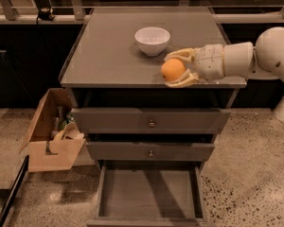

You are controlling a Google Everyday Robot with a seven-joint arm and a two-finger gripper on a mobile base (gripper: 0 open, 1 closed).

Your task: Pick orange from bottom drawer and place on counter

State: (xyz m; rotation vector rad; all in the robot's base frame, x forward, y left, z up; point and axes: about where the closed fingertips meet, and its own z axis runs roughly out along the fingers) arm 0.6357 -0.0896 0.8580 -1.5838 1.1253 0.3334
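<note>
My gripper (176,69) reaches in from the right and is shut on the orange (173,70), a small round fruit held between its two pale fingers (181,55). The orange is over the front right part of the counter (109,56), close to its surface, just in front of the white bowl (152,40). I cannot tell if it touches the top. The bottom drawer (149,193) stands pulled out below, its flat floor bare.
Two upper drawers (151,122) with small round knobs are nearly closed. An open cardboard box (52,136) with items sits on the floor left of the cabinet. A rail and dark windows run behind the counter. The robot's white arm (255,56) extends right.
</note>
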